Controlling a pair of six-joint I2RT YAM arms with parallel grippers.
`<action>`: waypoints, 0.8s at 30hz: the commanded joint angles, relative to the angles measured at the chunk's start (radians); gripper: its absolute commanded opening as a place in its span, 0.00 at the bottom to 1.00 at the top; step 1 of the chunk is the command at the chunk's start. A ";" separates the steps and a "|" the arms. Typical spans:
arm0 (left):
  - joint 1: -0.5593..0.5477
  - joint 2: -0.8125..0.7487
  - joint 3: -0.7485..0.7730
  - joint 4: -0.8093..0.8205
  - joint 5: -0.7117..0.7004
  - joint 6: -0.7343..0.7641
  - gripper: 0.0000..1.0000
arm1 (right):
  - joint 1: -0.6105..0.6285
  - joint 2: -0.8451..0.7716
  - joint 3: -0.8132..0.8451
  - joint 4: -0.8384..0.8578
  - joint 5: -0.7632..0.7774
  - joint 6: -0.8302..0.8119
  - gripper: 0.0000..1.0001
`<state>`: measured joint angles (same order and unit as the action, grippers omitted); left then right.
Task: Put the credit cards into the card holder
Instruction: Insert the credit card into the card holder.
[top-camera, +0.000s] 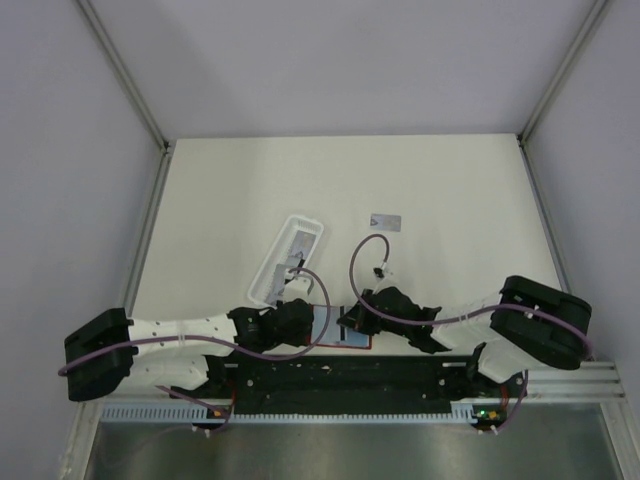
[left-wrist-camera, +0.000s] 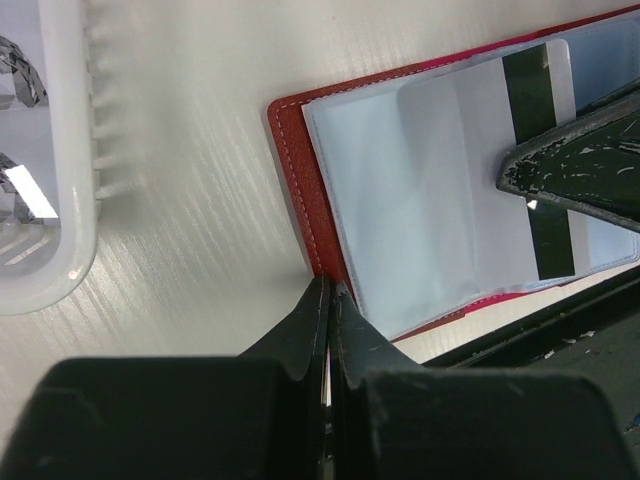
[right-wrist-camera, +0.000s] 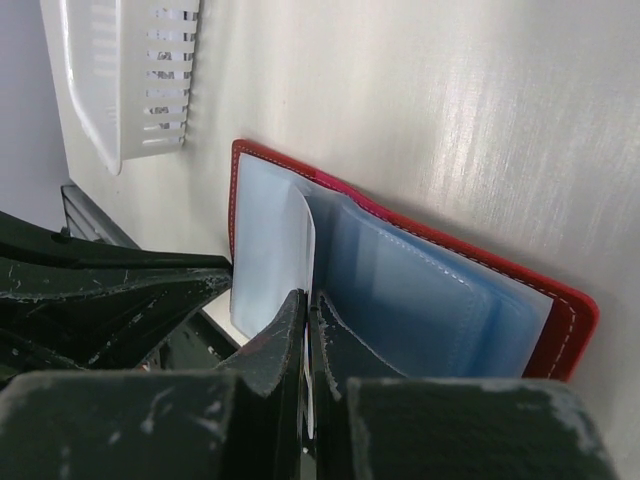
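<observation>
The card holder lies open near the table's front edge, red outside with clear inner pockets. My right gripper is shut on a credit card held on edge at the pocket mouth. In the left wrist view this card shows a dark stripe under the right fingers. My left gripper is shut, its tips touching the holder's red edge. Another grey credit card lies on the table farther back.
A long white slotted tray with cards in it stands just behind the left gripper, its end close to the holder. The arms' black base rail runs right in front of the holder.
</observation>
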<state>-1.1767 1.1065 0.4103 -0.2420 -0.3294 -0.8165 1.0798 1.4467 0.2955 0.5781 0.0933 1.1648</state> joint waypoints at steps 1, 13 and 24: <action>0.005 0.016 0.010 -0.003 0.003 0.000 0.00 | 0.009 0.063 0.004 0.011 -0.026 -0.008 0.00; 0.005 0.009 0.010 -0.008 0.001 0.000 0.00 | 0.009 0.219 -0.021 0.246 -0.138 0.067 0.00; 0.005 -0.004 0.013 -0.002 0.000 0.010 0.00 | 0.009 0.035 0.022 -0.024 -0.064 -0.008 0.24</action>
<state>-1.1759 1.1034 0.4133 -0.2562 -0.3336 -0.8127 1.0771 1.5711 0.2947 0.7456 0.0124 1.2221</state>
